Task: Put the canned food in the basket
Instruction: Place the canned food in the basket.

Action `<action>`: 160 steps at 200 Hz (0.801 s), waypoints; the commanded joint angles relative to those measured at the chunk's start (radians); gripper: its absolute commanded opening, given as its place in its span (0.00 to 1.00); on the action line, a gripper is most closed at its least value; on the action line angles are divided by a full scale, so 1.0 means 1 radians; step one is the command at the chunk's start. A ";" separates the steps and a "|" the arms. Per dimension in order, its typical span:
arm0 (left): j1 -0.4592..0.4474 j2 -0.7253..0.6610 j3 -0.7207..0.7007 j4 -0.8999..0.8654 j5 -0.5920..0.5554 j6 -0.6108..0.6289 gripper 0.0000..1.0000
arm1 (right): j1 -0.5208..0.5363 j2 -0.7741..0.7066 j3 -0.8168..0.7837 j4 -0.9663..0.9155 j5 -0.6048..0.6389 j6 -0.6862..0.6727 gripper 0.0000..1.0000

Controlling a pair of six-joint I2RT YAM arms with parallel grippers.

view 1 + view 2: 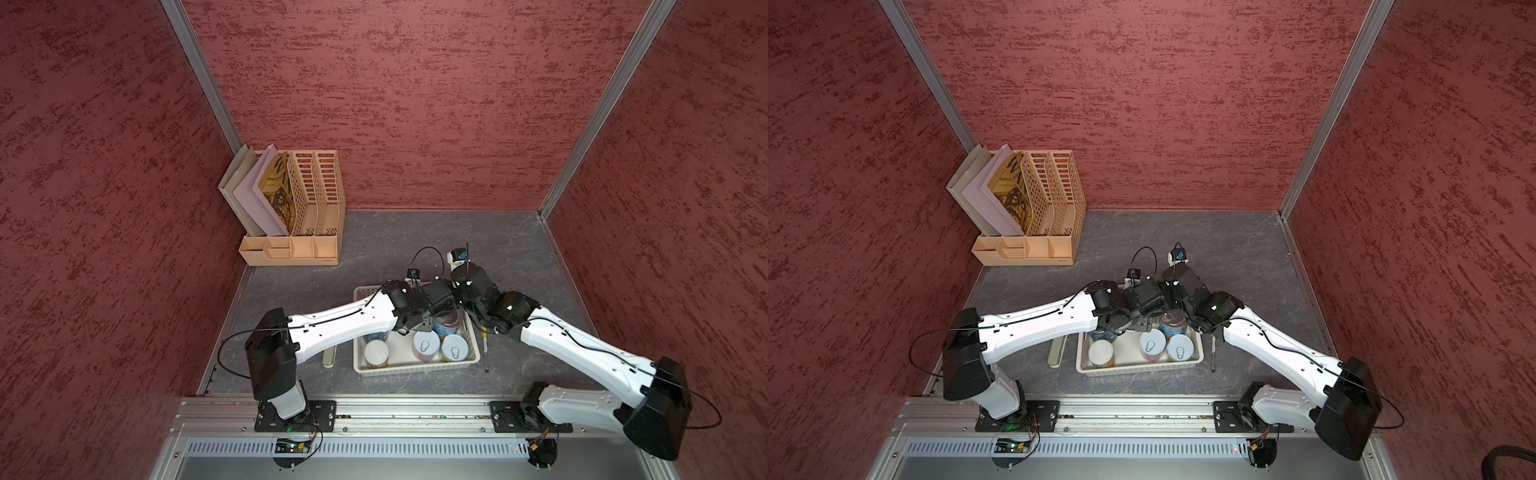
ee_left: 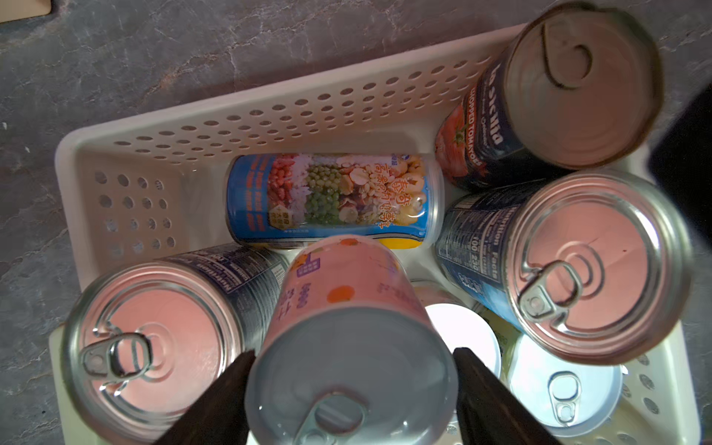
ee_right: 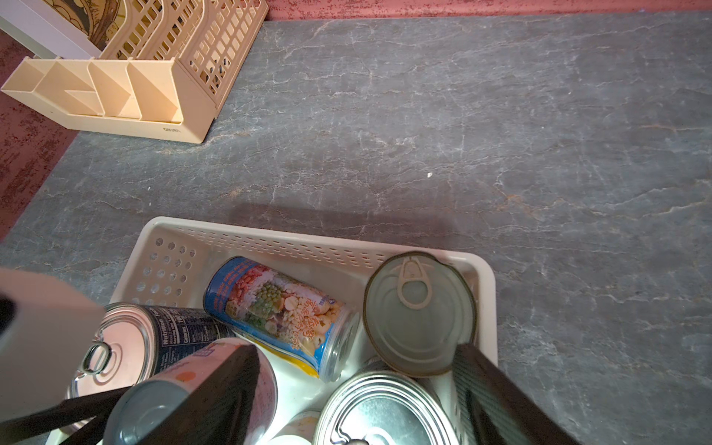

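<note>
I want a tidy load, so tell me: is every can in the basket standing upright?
No, the slim blue-labelled can lies on its side on the floor of the basket, as the left wrist view shows.

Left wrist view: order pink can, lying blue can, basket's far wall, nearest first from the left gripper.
1. Pink can: clamped between the left gripper jaws.
2. Lying blue can: just beyond it, mid-basket.
3. Basket's far wall: behind that can.
</note>
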 commanded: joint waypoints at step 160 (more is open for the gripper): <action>0.077 0.055 -0.065 -0.013 0.029 -0.424 0.38 | -0.010 -0.023 0.008 0.013 -0.005 0.004 0.84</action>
